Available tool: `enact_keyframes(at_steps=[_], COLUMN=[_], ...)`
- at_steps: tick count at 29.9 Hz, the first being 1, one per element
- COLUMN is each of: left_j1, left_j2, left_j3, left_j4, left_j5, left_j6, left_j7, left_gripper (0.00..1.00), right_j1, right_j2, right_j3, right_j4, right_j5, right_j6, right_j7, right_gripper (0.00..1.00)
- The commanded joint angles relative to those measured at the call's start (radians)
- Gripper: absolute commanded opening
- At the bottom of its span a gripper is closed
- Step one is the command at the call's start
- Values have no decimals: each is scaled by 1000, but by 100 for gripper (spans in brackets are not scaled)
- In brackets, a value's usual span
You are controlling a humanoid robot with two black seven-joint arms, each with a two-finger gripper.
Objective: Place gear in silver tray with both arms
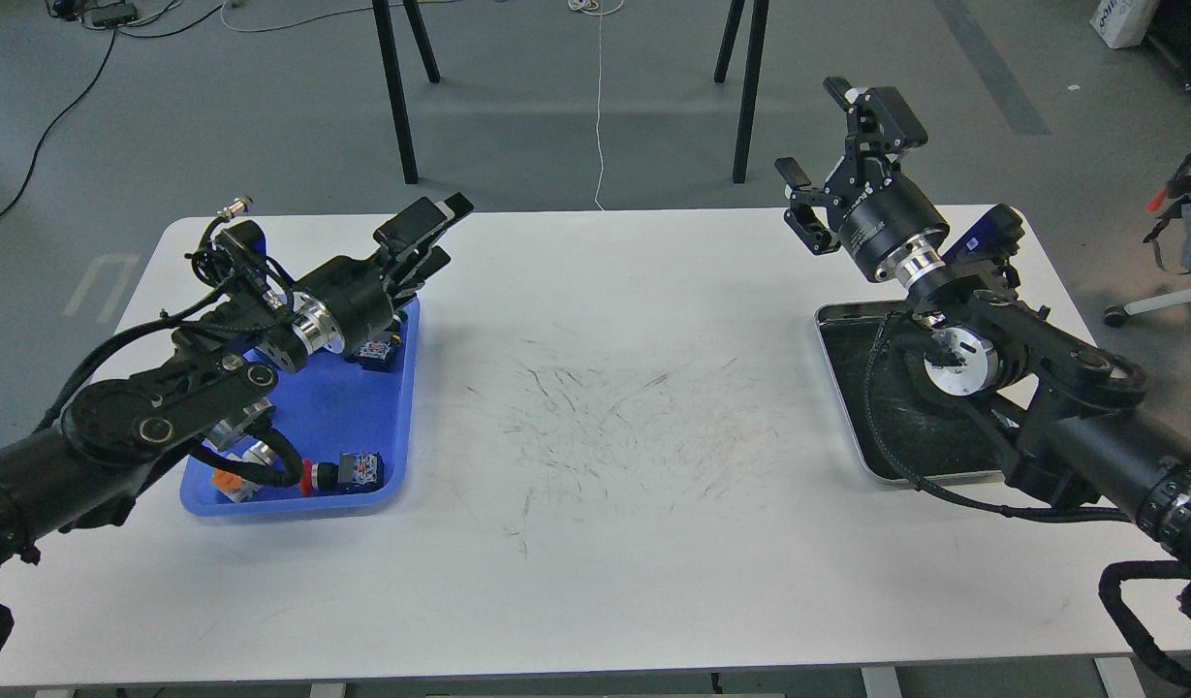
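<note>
head view: the left gripper (pixel 430 230) hovers over the far edge of the blue bin (pixel 382 388), fingers wide open and nothing held. small parts lie in the bin below and behind it; i cannot pick out a gear among them. the right gripper (pixel 837 160) hangs raised and wide, empty, with the silver tray (pixel 852 407) below and nearer, partly under that arm. the task looks at its start; next the left claw must dip into the bin.
</note>
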Motion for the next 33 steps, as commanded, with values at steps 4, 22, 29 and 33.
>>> enact_keyframes(at_steps=[4,22,29,33], left_j1=[2,-14,-63,-99], left_j2=[1,105,148,168], left_j3=[0,177,256,309], left_j4=[44,42,33,31], left_j5=[255,818,965,974], left_j6=[18,51,51,51], left_j7=[0,0,0,0], left_gripper=[100,100,100,100], right_j1=[0,9,11,9], right_j2=[-6,-23,-51,-58], right_j3=[13,52,65,68], right_j4=[38,66,81,83], right_j5=[0,0,0,1], right_j6=[8,11,11,11], right_j7=[0,0,0,0], right_gripper=[98,98,98,98])
